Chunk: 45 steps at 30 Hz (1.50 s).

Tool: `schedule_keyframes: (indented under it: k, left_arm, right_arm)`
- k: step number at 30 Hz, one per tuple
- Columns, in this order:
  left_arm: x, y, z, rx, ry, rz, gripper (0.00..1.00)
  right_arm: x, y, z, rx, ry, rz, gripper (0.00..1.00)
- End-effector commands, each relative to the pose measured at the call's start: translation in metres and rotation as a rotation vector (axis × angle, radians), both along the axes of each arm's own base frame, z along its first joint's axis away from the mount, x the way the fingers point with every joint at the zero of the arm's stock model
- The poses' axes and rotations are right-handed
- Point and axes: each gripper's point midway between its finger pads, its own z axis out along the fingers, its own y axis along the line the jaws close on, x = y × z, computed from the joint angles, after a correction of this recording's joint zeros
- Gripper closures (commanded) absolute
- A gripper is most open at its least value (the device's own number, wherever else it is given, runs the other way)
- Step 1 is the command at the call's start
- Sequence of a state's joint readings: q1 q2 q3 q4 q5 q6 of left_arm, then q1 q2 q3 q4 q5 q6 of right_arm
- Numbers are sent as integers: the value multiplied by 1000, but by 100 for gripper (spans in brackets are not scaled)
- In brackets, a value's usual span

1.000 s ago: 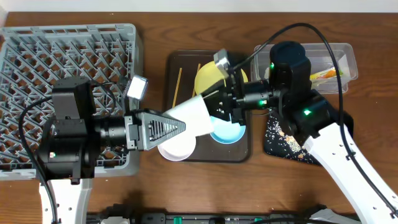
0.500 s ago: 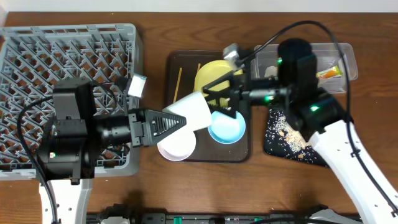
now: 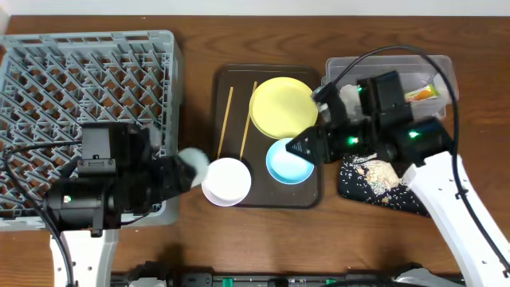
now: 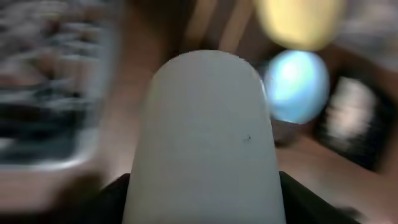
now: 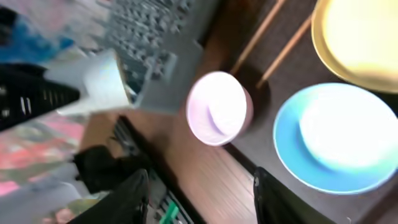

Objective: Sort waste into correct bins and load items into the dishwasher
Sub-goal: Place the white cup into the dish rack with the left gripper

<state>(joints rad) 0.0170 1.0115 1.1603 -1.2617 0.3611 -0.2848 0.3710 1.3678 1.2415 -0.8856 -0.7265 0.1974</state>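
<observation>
**White cup (image 4: 208, 137) passes to the left end effector (image 4: 205, 200)**

Nearest, the left end effector grasps the cup, which a second ago hung between both arms over the brown tray (image 3: 225, 80). It is now drawn back beside the near corner of the grey rack (image 3: 88, 72). The right end effector (image 5: 200, 186) has let go and pulled away, fingers spread around nothing. That reads as a finished handover, with racking next. Farther out, the white bowl (image 3: 227, 182) sits at the tray's near edge, with the blue bowl (image 3: 288, 162), yellow plate (image 3: 280, 108) and chopsticks (image 3: 229, 119) on it. Overhead only smears the cup. The left wrist view shows the grip, and the right wrist view shows the empty gap.
</observation>
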Motion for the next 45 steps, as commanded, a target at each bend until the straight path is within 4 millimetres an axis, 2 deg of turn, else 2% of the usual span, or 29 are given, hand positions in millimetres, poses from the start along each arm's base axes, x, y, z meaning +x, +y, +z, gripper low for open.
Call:
schedule_keyframes:
  k: [1, 6, 10, 21, 29, 37, 39, 41, 45]
  left_arm:
    - [-4, 58, -4, 310, 16, 142, 54]
    - [-9, 98, -1, 526, 37, 240, 53]
    - [-6, 99, -7, 525, 59, 259, 54]
    - [-6, 99, -43, 512, 209, 319, 54]
    - [-7, 94, -49, 470, 229, 361, 53]
    - [-10, 106, -79, 460, 261, 424, 54]
    - [-8, 106, -81, 422, 258, 435, 53]
    - [-5, 103, -81, 375, 249, 442, 48]
    - [-3, 96, -79, 286, 231, 450, 47]
  right_arm:
    - [1, 1, -7, -76, -58, 21, 47]
    - [-6, 10, -7, -79, -63, 50, 46]
    - [-10, 13, -8, -82, -64, 65, 45]
    - [-17, 17, -9, -87, -52, 86, 45]
    - [-19, 16, -11, -94, -39, 87, 45]
    - [-19, 16, -11, -94, -38, 87, 44]
    - [-20, 16, -11, -95, -37, 87, 44]
    - [-20, 16, -11, -96, -35, 87, 44]
    - [-20, 16, -11, -96, -35, 87, 44]
